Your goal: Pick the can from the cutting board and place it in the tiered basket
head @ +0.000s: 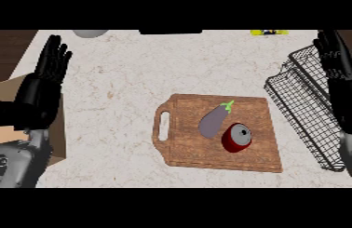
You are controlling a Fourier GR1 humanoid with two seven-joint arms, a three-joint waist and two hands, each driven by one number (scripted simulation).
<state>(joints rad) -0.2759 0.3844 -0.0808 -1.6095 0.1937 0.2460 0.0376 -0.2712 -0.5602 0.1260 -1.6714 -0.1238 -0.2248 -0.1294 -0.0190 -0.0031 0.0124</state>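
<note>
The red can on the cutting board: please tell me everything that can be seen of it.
The can is a short cylinder with a dark red wall and a grey, metal-looking top that has a small dark mark near its middle. It looks closed and undamaged. It appears tilted, its top turned toward the camera. It sits on the right part of the wooden cutting board, just right of the eggplant; whether they touch cannot be told. No hand touches it.

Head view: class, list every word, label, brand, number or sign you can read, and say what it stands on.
None can be read.
The red can on the cutting board shows no legible label.
The yellow thing at the counter's far edge is too blurred to read.
</note>
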